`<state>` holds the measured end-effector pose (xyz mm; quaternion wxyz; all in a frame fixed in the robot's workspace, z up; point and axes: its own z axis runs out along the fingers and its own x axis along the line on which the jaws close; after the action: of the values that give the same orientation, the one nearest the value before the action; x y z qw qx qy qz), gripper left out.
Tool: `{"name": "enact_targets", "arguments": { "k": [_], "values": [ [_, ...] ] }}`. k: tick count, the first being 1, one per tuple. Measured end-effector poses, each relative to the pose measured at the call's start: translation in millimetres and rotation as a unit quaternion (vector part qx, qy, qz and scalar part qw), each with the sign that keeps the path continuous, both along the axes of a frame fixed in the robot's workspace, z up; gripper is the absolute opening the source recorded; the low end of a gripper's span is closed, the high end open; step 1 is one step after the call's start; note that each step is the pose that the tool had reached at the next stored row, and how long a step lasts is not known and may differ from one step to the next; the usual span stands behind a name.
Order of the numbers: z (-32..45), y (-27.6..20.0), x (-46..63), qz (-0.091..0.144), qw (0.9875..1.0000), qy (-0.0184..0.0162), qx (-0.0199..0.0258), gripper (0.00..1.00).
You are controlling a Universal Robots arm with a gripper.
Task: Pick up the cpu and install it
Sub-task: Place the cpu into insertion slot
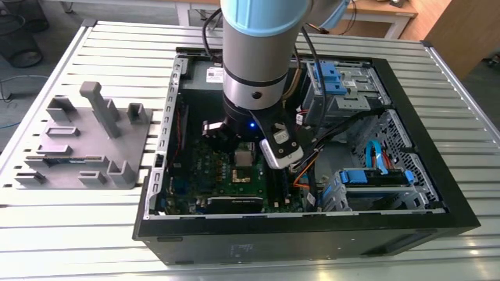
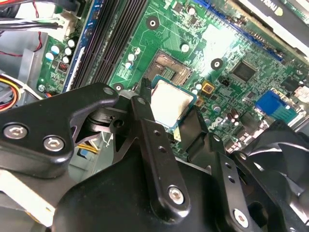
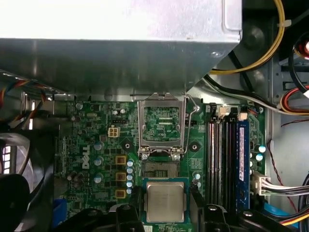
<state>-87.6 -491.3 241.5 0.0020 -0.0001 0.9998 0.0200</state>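
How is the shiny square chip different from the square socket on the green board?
The cpu has a smooth, pale silvery top; the socket is dark and speckled with tiny contacts. The cpu is held in the tool; the socket sits fixed on the motherboard, its metal frame flipped open. Both are square and similar in size.

The exterior view looks down steeply on the whole case (image 1: pixel 312 243); both wrist views hang close over the board (image 3: pixel 96 140) (image 2: pixel 203 29), sharing the cpu (image 3: pixel 165 202) (image 2: pixel 170 100).
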Motion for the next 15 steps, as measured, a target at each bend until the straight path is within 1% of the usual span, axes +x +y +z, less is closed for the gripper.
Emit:
{"name": "enact_targets", "arguments": {
  "k": [6,11,15],
  "values": [
    [-0.3,-0.1,0.0,0.0,1.0,0.0,-0.0001,0.47],
    [-4.2,-0.1,0.1,-0.002,1.0,0.0,-0.0001,0.47],
    [-8.6,-0.3,0.0,-0.011,0.9999,0.0,0.0,0.47]
  ]
}}
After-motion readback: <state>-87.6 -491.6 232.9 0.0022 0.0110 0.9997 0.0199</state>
